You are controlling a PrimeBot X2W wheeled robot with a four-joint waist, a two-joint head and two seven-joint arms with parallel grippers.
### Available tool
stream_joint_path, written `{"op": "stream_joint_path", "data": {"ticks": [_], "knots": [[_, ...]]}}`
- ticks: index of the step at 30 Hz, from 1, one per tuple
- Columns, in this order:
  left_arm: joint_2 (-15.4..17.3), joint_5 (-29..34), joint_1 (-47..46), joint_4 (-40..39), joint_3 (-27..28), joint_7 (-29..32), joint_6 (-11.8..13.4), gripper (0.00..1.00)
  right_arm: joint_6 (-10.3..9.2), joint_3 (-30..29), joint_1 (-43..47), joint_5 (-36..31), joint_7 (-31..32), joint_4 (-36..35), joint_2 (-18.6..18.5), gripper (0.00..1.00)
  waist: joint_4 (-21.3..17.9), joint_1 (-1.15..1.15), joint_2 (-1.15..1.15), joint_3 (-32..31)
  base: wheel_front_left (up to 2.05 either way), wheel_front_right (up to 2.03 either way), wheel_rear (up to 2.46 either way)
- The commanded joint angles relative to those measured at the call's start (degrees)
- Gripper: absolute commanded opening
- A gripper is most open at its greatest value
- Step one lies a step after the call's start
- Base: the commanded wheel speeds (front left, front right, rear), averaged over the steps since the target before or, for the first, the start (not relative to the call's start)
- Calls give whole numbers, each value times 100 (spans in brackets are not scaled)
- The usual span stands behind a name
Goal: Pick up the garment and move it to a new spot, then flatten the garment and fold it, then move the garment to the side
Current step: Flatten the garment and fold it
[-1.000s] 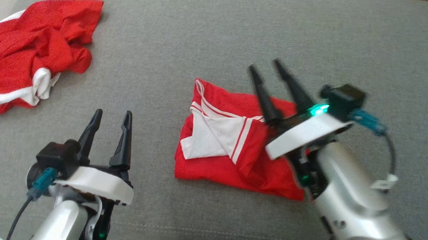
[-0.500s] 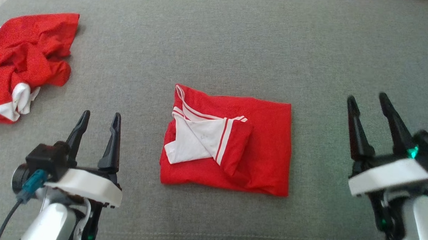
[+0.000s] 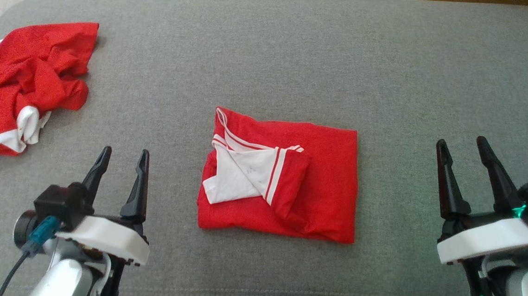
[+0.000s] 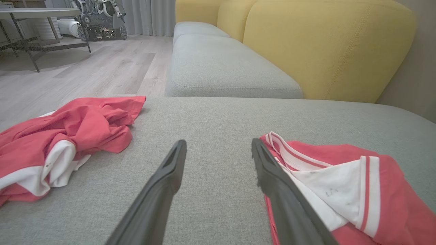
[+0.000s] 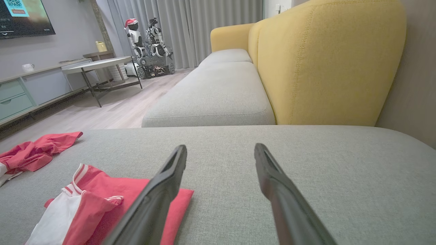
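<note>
A red garment (image 3: 289, 182) with white striped trim lies folded into a neat rectangle in the middle of the grey cushion (image 3: 270, 65). In the wrist views the garment (image 4: 344, 183) sits at the lower right of the left one, and the garment (image 5: 98, 204) lies at the lower left of the right one. My left gripper (image 3: 124, 157) hovers open to the left of the garment, nothing between its fingers. On the other side my right gripper (image 3: 461, 145) stands open and empty, well apart from the cloth.
A second red and white garment (image 3: 22, 89) lies crumpled at the cushion's left edge. Beyond the cushion are another grey seat (image 5: 218, 92), a yellow backrest (image 5: 327, 58) and wooden floor (image 4: 85, 68) with a table (image 5: 98, 64).
My right gripper has lifted off the folded garment and swung away to the right. The head camera has shifted. The left gripper and both garments have stayed put.
</note>
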Motion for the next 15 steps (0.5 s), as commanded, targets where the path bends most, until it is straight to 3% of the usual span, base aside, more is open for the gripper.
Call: {"op": "stream_joint_path", "data": {"ticks": [1, 15], "knots": [[169, 25, -169, -202, 227, 8, 41, 100, -4, 96, -41, -3, 25, -256, -24, 100, 12, 0, 0, 0, 0, 0, 0], [187, -10, -192, -202, 187, 5, 64, 100, -4, 61, -28, -14, 123, -289, -11, 100, 45, 0, 0, -26, 0, 0, 0]]}}
